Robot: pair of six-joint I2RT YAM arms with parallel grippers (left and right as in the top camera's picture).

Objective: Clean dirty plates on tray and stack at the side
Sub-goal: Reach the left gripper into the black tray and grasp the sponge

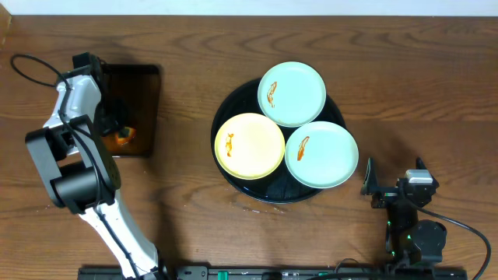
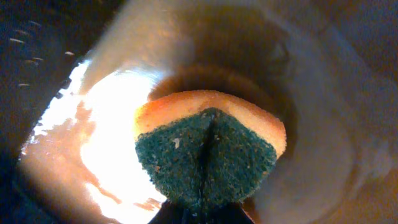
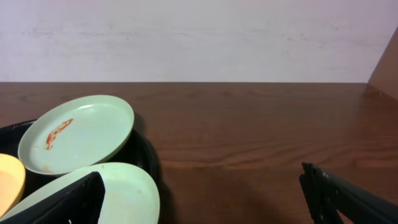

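We clamp the soft sponge point(image 2: 208, 155) folded in our left claw point(image 2: 200, 216); our right claw point(image 3: 202, 196) gapes empty. The plates point(image 3: 81, 134) ahead-left of it look rigid, perhaps slick: take a rim.

Wooden table point(image 1: 233, 47): round tray point(image 1: 268, 193), rectangular tray point(image 1: 144, 101)

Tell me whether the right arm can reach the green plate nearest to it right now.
Probably yes. The right gripper stands open just beside the tray, and nothing stands between it and the near green plate.
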